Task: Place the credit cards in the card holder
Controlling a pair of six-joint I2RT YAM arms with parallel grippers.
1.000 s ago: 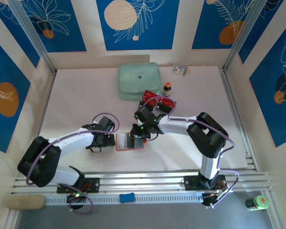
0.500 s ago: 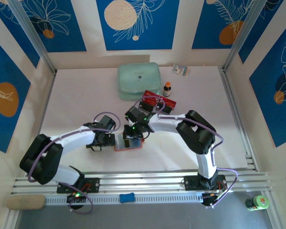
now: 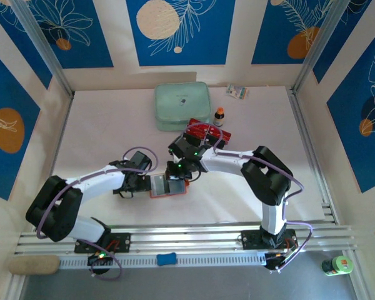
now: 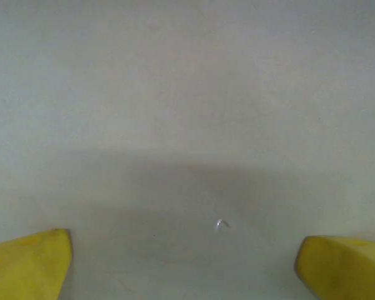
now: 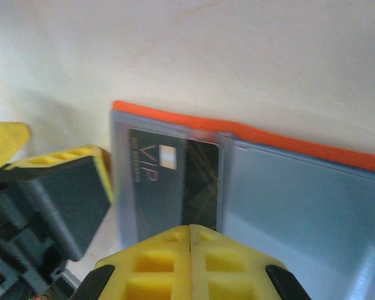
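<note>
While right tool (image 5: 189, 230) sits closed, black card (image 5: 175, 181) in card holder (image 5: 287, 200) pocket

The holder (image 3: 169, 186) lies open and flat, inside up, toward the near side and a little left of centre: an orange rim around greyish see-through pockets. A black card (image 5: 172, 178) marked VIP lies in it, mostly under one pocket. The red cards (image 3: 202, 130) are piled farther back.

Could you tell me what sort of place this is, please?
Probably a robot test booth: left arm and right arm bolted to a metal rail, a white table walled by blue printed panels.
</note>
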